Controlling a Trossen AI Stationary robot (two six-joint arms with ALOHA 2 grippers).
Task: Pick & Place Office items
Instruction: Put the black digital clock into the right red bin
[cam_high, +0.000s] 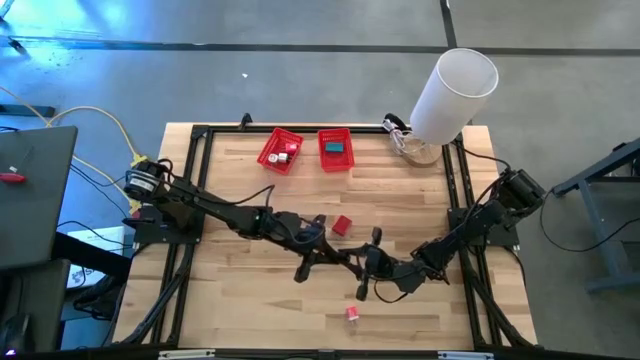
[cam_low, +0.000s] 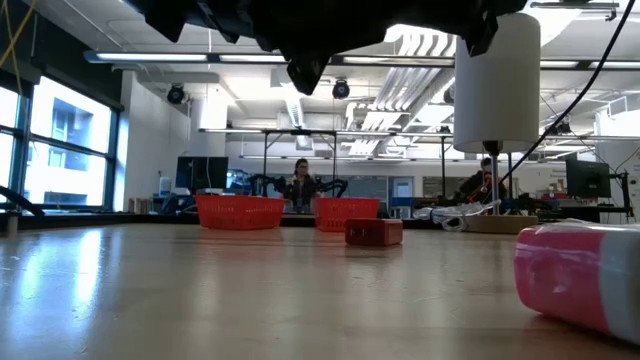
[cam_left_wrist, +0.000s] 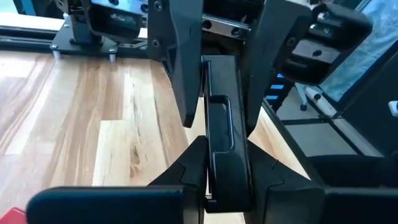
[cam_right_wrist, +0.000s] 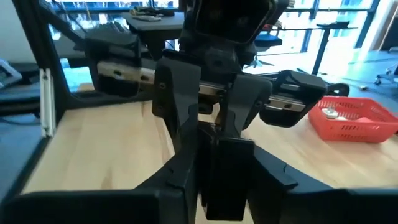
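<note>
Handover at desk (cam_high: 250, 300) centre: left claw (cam_left_wrist: 227, 186) clamped on dark grey block (cam_left_wrist: 221, 134); right claw (cam_right_wrist: 217, 180) is letting go of it. Early release would drop it. Red block (cam_high: 342, 225) at 12 o'clock.

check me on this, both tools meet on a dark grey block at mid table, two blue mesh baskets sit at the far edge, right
Nearly. The two mesh baskets are red, not blue; the high view shows it. The rest stands: the left tool and right tool meet on the dark grey block at mid table.
</note>
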